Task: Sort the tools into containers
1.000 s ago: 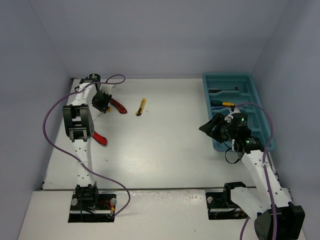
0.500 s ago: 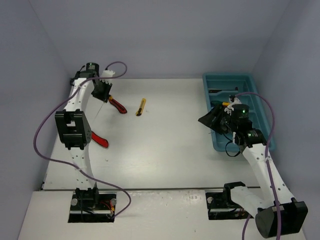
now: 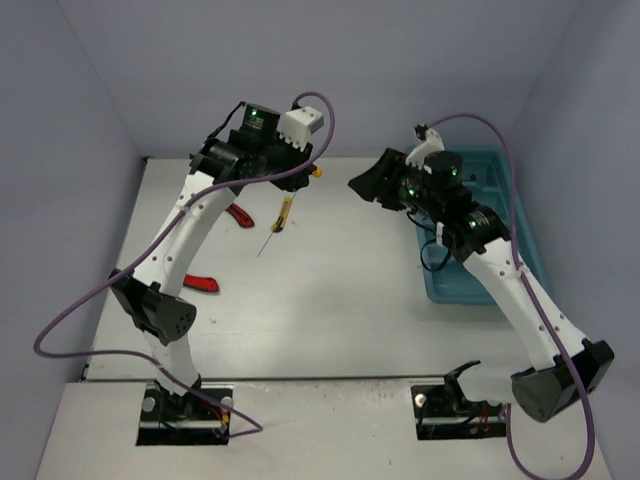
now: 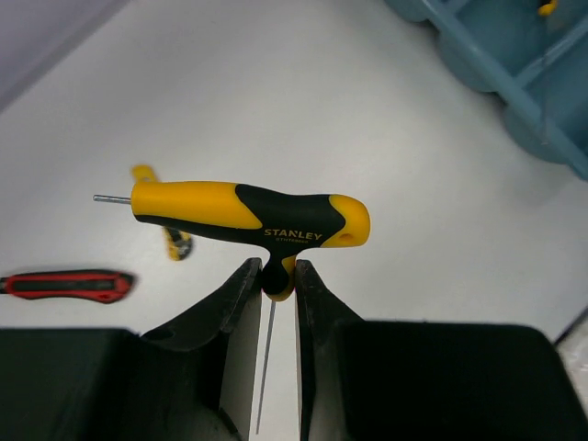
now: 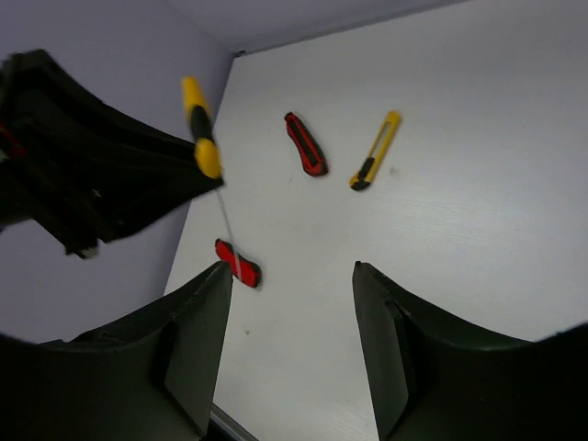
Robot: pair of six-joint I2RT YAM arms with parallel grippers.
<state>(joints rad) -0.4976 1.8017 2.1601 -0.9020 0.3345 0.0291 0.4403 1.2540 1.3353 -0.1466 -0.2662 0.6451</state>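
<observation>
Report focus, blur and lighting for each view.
Top external: even, soft light, faint shadows, no glare. Left wrist: yellow-and-black T-handle hex key crisp, its lettering legible; teal plastic tray behind slightly soft. Right wrist: dark left arm at the frame edge blurred; red utility knife sharper.

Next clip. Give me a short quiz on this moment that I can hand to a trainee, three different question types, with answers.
1. True or false: the left gripper is shut on a yellow-and-black T-handle tool held above the table.
2. How many utility knives lie on the table? A) one B) three C) five
3. Fill in: the right gripper is ____ (open or shut), with nothing between its fingers.

Key
1. True.
2. B: two red, one yellow.
3. Open.
</observation>
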